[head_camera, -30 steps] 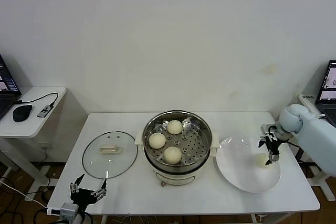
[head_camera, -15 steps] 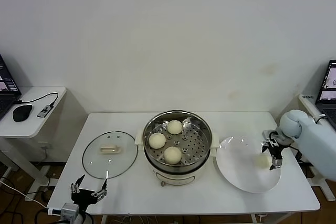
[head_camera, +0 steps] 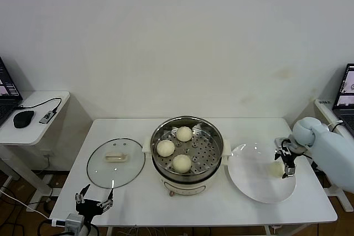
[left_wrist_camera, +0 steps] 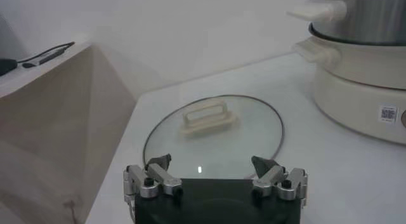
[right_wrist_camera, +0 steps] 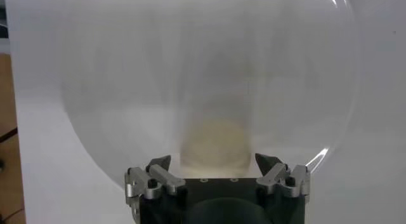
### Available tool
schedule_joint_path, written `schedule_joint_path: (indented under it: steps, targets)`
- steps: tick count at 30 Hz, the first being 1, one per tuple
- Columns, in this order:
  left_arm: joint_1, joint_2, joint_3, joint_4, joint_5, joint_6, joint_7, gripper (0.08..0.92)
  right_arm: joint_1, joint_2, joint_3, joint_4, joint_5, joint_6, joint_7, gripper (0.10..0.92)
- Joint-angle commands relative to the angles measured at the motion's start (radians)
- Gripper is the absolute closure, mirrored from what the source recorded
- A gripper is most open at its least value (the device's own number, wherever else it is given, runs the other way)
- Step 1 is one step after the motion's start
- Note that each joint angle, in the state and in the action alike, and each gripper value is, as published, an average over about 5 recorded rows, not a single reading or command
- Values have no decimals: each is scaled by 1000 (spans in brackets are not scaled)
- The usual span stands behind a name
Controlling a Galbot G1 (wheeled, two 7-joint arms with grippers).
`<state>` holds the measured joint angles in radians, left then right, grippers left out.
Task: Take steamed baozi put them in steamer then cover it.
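Observation:
The steel steamer [head_camera: 187, 128] stands mid-table with three baozi on its tray: one [head_camera: 184, 134] at the back, one [head_camera: 165, 147] at the left, one [head_camera: 182, 162] at the front. The fourth baozi [head_camera: 276, 168] lies on the white plate [head_camera: 251, 183]. My right gripper [head_camera: 286, 164] is open just above it, with the bun [right_wrist_camera: 214, 144] between the spread fingers [right_wrist_camera: 158, 165] in the right wrist view. The glass lid [head_camera: 115, 162] lies flat to the steamer's left; it also shows in the left wrist view [left_wrist_camera: 213, 137]. My left gripper [head_camera: 94, 200] is open and parked at the table's front left edge.
A side table [head_camera: 38, 122] at the far left holds a mouse [head_camera: 23, 119] and a cable. Laptops sit at both far edges of the head view. The steamer's cream base [left_wrist_camera: 361, 85] shows in the left wrist view.
My right gripper has shifted slightly right and down over the baozi on the plate. The left arm has not moved.

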<state>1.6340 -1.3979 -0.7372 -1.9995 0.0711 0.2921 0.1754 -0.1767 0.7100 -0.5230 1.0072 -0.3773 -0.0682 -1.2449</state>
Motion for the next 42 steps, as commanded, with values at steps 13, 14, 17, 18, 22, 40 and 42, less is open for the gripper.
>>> schedule_joint_path:
  steps: [13,14,17,18,22,40,42]
  targets:
    - [-5,-1,5,4,-1,-2,-1,177,3,-22,-3,25,15,-12,-4,414]
    - [-5,-1,5,3,-3,-2,-1,177,12,-30,-11,35,26,-18,-7,438]
    - [-11,2,5,0,-7,-3,-3,177,77,-66,-72,92,86,-51,-23,493]
    - [-14,2,5,-1,-7,-3,-3,177,108,-77,-99,113,109,-63,-27,504]
    - [-24,2,5,-13,2,-5,-7,177,284,-113,-224,197,215,-117,-53,515]
    - [-19,-4,-21,-134,3,-1,-8,177,925,122,-727,359,785,-395,-81,516]
    - [-20,-4,-21,-144,2,-1,-8,177,941,161,-751,350,824,-417,-71,516]
